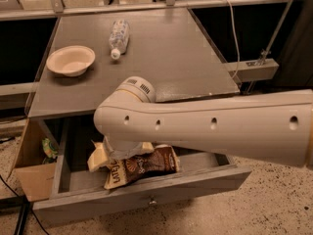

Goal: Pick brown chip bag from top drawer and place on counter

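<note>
Brown chip bag (pixel 142 164) lies flat in the open top drawer (pixel 146 199), so I reach from above. My gripper (pixel 111 155) is at its left end, under my wrist (pixel 124 141); it is open. Grey counter (pixel 166 62) behind carries a bowl (pixel 71 60) and a lying bottle (pixel 119 37).

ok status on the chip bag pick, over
gripper down in top drawer at the bag, mostly behind arm. brown chip bag lying in drawer. bowl and bottle on counter.
</note>
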You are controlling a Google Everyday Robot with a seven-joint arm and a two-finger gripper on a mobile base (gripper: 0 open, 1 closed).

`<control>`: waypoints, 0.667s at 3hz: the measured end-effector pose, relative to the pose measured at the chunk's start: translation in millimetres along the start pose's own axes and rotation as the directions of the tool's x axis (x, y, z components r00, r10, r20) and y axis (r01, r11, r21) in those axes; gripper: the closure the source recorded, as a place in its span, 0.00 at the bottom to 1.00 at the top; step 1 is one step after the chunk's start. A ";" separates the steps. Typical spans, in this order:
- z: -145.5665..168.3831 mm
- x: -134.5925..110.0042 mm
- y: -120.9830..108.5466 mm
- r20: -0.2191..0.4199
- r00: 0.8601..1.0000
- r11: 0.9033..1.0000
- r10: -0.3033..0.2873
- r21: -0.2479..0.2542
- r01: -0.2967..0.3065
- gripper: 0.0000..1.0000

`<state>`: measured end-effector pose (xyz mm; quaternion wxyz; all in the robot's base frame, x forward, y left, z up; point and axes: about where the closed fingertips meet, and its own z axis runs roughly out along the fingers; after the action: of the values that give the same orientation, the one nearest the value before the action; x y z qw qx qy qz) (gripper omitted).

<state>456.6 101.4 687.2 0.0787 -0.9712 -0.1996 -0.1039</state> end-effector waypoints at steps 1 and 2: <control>13.1 -2.2 6.2 0.025 1.000 0.998 0.005 -0.057 -0.004 0.00; 24.4 -4.8 13.0 0.048 0.999 0.993 0.002 -0.122 0.003 0.00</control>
<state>461.7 92.6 661.1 0.0144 -0.9763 -0.1950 -0.0928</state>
